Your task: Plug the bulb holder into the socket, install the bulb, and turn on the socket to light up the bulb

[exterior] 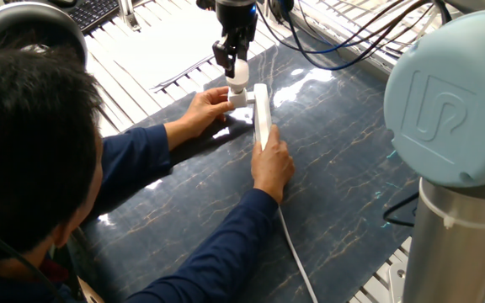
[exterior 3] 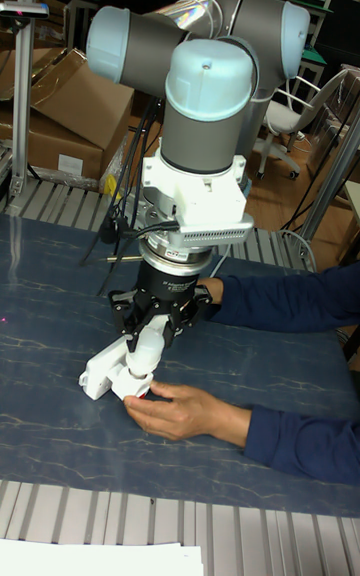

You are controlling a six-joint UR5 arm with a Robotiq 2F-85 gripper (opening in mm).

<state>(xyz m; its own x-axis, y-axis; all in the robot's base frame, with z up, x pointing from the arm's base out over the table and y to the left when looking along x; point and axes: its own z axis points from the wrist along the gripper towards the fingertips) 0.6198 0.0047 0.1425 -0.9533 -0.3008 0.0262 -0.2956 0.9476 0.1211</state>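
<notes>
blue marbled mat [exterior: 343, 168] | keyboard [exterior: 91, 12] | cardboard boxes [exterior 3: 70, 106]

Cardboard boxes [exterior 3: 60, 106], office chair [exterior 3: 290, 121] behind blue marbled table [exterior 3: 40, 356].

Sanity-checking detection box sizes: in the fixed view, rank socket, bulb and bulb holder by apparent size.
1. socket, clearly largest, though a hand covers its near end.
2-3. bulb and bulb holder: look about alike; both partly hidden, so I won't rank them.

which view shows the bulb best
The tall fixed view: the bulb faces the camera, held in the pincer above the bulb holder, with a hand beside it. The fixed view shows the bulb smaller and farther away, at the socket.
</notes>
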